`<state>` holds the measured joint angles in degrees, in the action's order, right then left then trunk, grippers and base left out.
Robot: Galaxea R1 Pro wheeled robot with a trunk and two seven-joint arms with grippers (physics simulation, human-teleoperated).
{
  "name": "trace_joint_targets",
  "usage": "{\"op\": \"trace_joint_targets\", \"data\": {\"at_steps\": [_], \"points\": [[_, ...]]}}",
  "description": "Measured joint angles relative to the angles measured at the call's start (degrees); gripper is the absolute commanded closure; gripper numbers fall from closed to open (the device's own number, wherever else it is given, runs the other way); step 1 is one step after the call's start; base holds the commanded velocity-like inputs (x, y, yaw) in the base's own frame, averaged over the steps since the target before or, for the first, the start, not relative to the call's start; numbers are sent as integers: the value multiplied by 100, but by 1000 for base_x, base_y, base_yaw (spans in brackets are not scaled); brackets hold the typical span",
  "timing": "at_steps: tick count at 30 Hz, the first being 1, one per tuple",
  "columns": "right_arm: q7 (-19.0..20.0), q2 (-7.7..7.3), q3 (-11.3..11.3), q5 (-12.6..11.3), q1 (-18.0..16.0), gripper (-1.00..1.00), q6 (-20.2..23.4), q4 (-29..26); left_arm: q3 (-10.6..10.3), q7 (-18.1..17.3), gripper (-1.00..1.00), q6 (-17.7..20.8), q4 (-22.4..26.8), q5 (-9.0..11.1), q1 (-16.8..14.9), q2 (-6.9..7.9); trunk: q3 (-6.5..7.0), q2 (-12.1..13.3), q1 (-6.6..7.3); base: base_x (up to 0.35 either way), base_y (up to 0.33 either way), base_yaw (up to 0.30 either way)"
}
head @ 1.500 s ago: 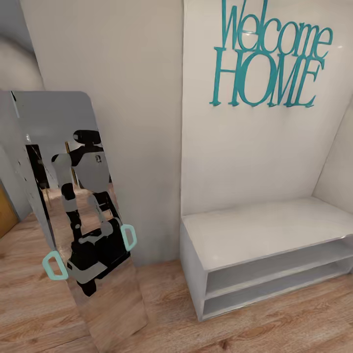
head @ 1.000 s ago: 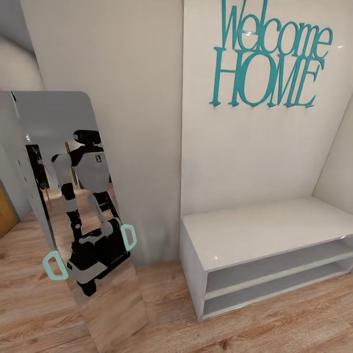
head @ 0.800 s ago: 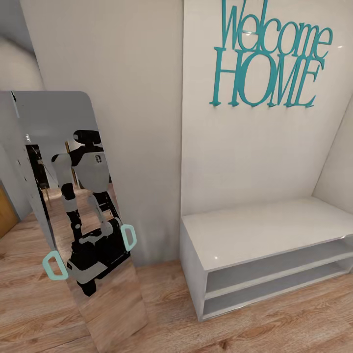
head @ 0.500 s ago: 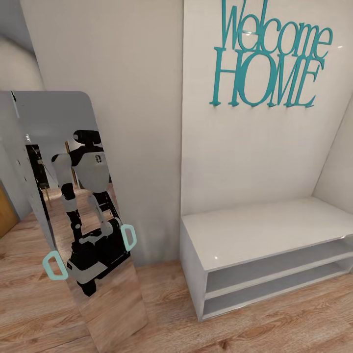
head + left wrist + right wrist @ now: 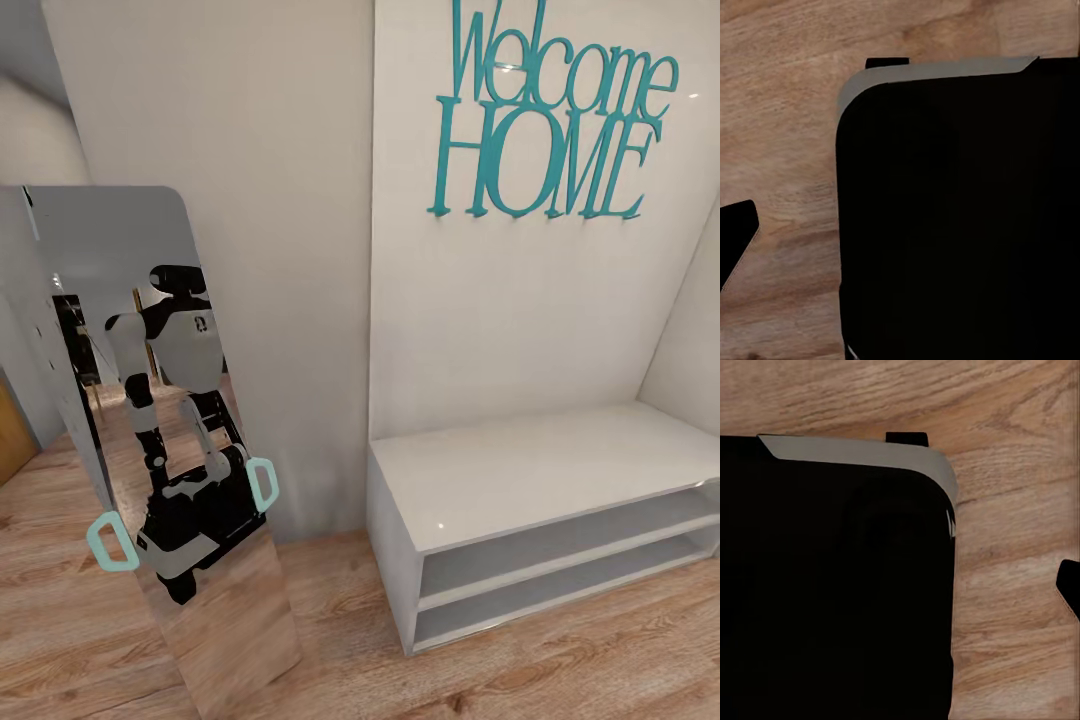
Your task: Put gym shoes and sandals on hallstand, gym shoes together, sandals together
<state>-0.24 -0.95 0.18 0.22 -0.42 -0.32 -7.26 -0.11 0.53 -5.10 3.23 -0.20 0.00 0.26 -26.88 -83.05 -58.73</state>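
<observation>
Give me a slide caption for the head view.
Pale grey hallstand beneath teal Welcome Home lettering, leaning mirror reflecting the robot, wood-plank floor.

Light brown wood-plank floor with visible grain, matt; pale grey two-shelf bench unit smooth, faintly glossy; tall leaning mirror highly reflective; black robot base smooth and matt.

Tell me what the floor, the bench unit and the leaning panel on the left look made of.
The corridor floor: light brown wood planks, visible grain, matte. The hallstand: pale grey board, probably painted or laminated, smooth with a faint sheen. The leaning panel: mirror glass, since it reflects the robot and the floor.
</observation>
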Motion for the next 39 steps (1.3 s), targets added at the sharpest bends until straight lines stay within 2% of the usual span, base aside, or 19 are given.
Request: {"op": "trace_joint_targets", "data": {"at_steps": [5,11,12,13,19,21,27,34,39], "points": [[-6,-75,3,2,1,-100,-110,-161,6,7,-100,-160,64,6,-1,49,0,0,0,0,0,0],[-7,-256,-5,2,1,-100,-299,-357,6,10,-100,-346,238,4,-36,114,1,0,0,0,0,0],[-8,-327,-7,4,-1,-100,-447,-556,6,10,-100,-1140,275,3,-46,124,2,0,0,0,0,0],[-8,-366,-7,3,1,-100,-502,-610,6,10,-100,-1174,315,2,-52,138,1,0,0,0,0,0],[-8,-552,-16,0,1,-100,-821,-934,14,13,-100,-1192,590,3,-168,254,1,0,0,0,0,0],[-8,-615,-20,2,0,-100,-965,-1202,22,17,-100,-1193,733,5,-308,364,2,0,0,0,0,0],[-8,-725,-25,2,-6,-100,-1032,-1720,6,18,-100,-1200,800,-23,-574,498,1,0,0,0,0,0],[-8,-779,-31,-9,-25,-100,-1051,-2306,4,17,-100,-1207,819,-16,-860,555,1,0,0,0,0,0],[-8,-738,-24,-32,-49,-100,-1056,-2509,16,18,-100,-1213,825,20,-1088,517,1,0,0,0,0,0]]}}
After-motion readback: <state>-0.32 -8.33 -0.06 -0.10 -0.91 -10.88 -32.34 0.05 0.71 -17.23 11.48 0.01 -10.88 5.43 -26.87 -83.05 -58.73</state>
